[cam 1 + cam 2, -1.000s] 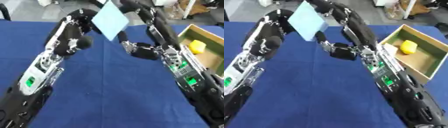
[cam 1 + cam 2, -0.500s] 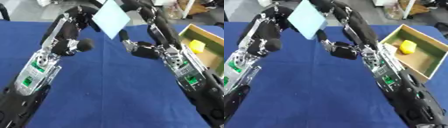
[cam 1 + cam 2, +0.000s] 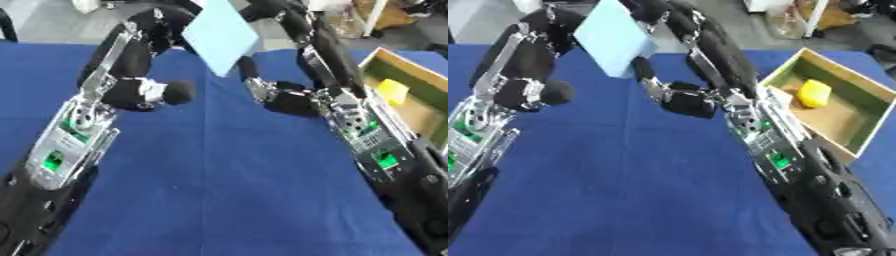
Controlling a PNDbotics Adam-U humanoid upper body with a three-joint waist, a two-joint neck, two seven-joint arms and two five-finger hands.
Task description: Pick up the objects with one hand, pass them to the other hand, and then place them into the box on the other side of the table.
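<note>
My right hand [image 3: 654, 12] is raised at the far edge of the table, and it meets the upper right edge of a thick, pale blue square block [image 3: 614, 37]; I cannot tell how its fingers lie, since the block and my own arm hide them. My left hand [image 3: 162, 22] is up beside the block's left edge, and whether it touches or is curled I cannot tell either. The block hangs tilted on one corner, well above the blue tablecloth [image 3: 219, 190], between the two hands, which I judge is the pass from one hand to the other. The open wooden box [image 3: 846, 127] stands at my right, near my right forearm, with a yellow rounded object [image 3: 814, 93] already lying in it. I judge the block belongs there next, so my right side is the sensible receiver.
</note>
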